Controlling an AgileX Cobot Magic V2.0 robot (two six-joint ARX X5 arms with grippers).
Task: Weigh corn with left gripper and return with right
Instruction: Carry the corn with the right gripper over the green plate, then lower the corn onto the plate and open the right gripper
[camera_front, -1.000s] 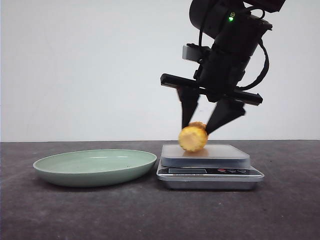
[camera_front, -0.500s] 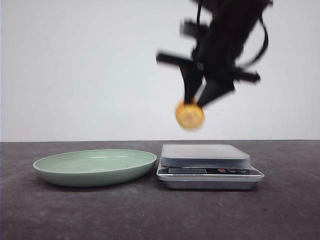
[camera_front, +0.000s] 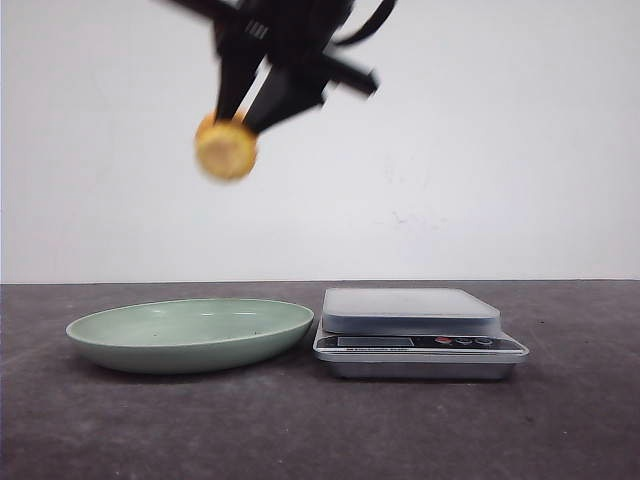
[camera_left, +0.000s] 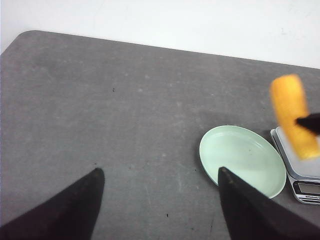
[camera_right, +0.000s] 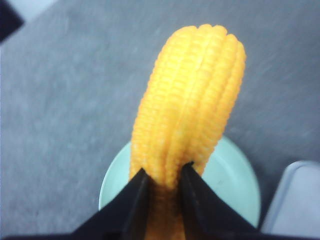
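The yellow-orange corn (camera_front: 226, 149) hangs high in the air above the green plate (camera_front: 190, 333), its pale cut end facing the front camera. My right gripper (camera_front: 238, 118) is shut on the corn, blurred by motion. In the right wrist view the two black fingers pinch the corn (camera_right: 192, 107) near its base, with the plate (camera_right: 235, 187) below. My left gripper (camera_left: 160, 172) is open and empty, high above the table; it does not show in the front view. The left wrist view shows the corn (camera_left: 294, 115) in the air beside the plate (camera_left: 240, 157).
A silver digital scale (camera_front: 415, 330) with a bare platform stands just right of the plate; it also shows in the left wrist view (camera_left: 305, 177) and the right wrist view (camera_right: 295, 205). The dark grey table (camera_front: 320, 430) stretches in front of both.
My right gripper lifted the corn off the scale platform and carried it up and to the left, from above the scale to above the plate.
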